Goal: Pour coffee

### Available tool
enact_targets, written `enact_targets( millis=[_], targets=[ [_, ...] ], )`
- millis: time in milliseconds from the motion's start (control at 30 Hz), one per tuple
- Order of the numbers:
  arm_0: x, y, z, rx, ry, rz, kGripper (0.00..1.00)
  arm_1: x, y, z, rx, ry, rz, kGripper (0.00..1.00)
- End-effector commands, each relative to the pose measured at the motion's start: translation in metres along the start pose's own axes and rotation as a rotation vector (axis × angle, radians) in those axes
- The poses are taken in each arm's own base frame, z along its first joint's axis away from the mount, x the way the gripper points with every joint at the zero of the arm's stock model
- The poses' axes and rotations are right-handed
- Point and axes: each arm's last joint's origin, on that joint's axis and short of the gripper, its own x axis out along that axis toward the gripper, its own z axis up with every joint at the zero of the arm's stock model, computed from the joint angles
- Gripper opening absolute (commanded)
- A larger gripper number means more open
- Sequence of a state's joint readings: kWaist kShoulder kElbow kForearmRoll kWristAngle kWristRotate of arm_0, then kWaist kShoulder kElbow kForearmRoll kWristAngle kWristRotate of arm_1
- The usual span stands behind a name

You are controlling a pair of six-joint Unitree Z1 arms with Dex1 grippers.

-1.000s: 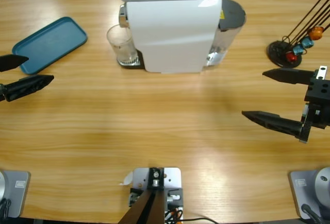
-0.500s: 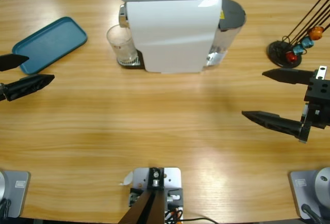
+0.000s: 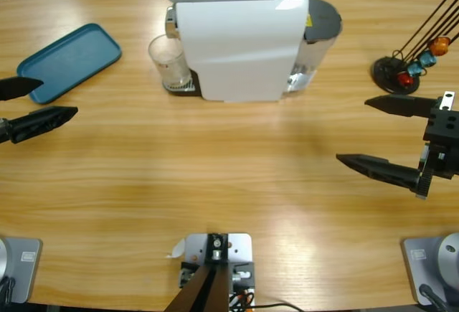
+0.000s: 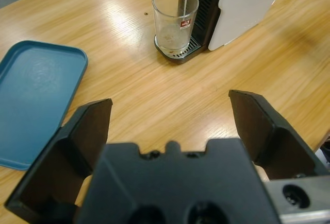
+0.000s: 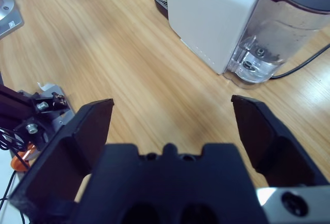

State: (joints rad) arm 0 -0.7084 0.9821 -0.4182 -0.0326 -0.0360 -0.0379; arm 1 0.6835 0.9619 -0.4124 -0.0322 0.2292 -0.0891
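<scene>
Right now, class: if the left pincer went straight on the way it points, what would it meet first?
Probably the glass on the coffee machine's drip tray; only bare table lies between it and the open left pincer. Height is unclear.

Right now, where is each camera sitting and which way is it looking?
High view: above the table, looking down; left gripper, right gripper show, jaws open.
Left wrist view: along its jaws at the glass, blue tray.
Right wrist view: along its jaws at the coffee machine.
All share machine and glass.
</scene>
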Motion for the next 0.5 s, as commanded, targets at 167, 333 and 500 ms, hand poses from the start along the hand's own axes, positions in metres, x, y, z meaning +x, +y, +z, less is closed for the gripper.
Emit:
enact_targets(
  millis=[167, 333, 500],
  targets=[
    [0.0040, -0.0017, -0.0126, 0.013, 0.042, -0.041, 0.973, 0.0060, 0.0016, -0.0121, 0.002, 0.046, 0.029, 1.000],
    [0.0056, -0.0017, -0.0128, 0.012, 0.051, -0.040, 0.973, 0.0063, 0.0016, -0.0124, 0.002, 0.048, 0.029, 1.000],
    [0.0060, -0.0017, -0.0128, 0.012, 0.053, -0.041, 0.973, 0.0065, 0.0016, -0.0124, 0.003, 0.048, 0.029, 1.000]
  ],
)
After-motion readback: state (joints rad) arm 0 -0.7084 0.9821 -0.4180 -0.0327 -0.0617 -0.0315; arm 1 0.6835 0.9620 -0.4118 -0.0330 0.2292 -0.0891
